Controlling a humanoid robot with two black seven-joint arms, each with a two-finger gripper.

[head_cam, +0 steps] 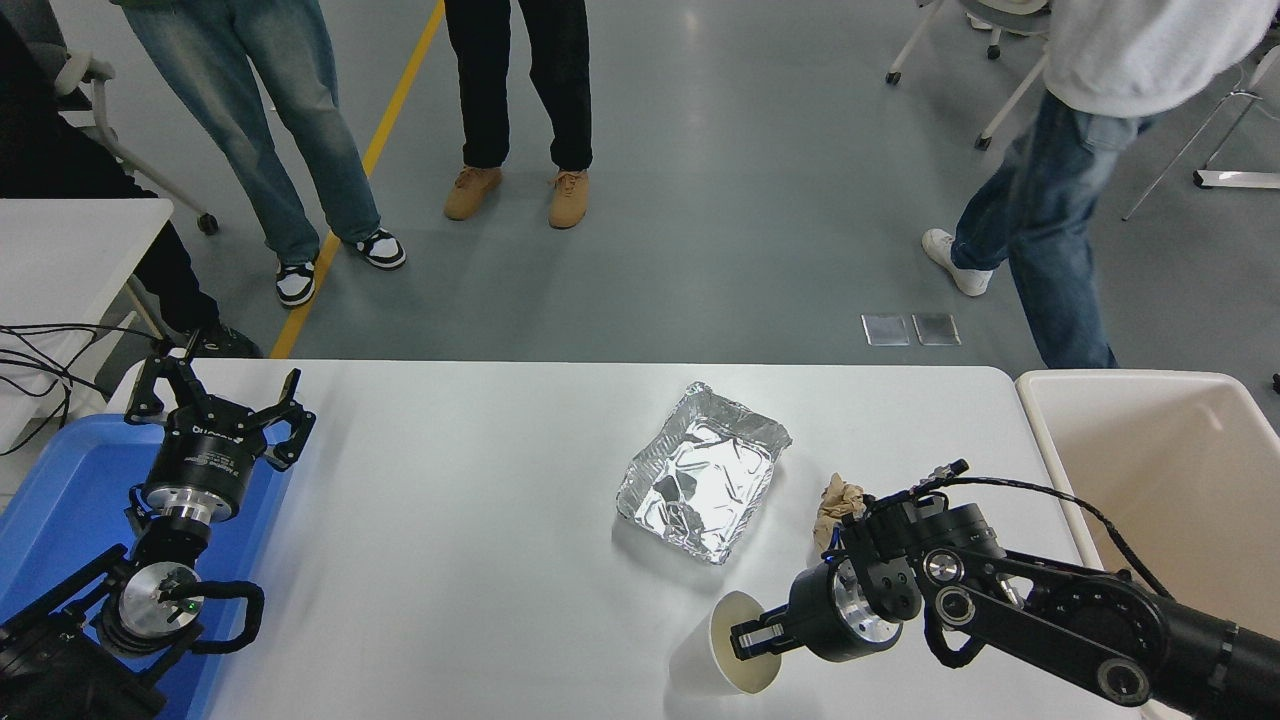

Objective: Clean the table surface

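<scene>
The white table surface [470,510] holds a crumpled foil tray [702,470] at the middle right and a crumpled brown paper ball [836,498] just right of it. My right gripper [752,638] is shut on the rim of a white paper cup [730,655], one finger inside its mouth, holding it tilted near the table's front edge. The right arm partly hides the paper ball. My left gripper [215,395] is open and parked at the lower left, over the blue bin's edge.
A blue bin [60,510] sits at the table's left end and a cream bin [1165,490] at its right end. Two people stand beyond the far side; a third walks at the upper right. A smaller white table [70,240] with cables is at far left.
</scene>
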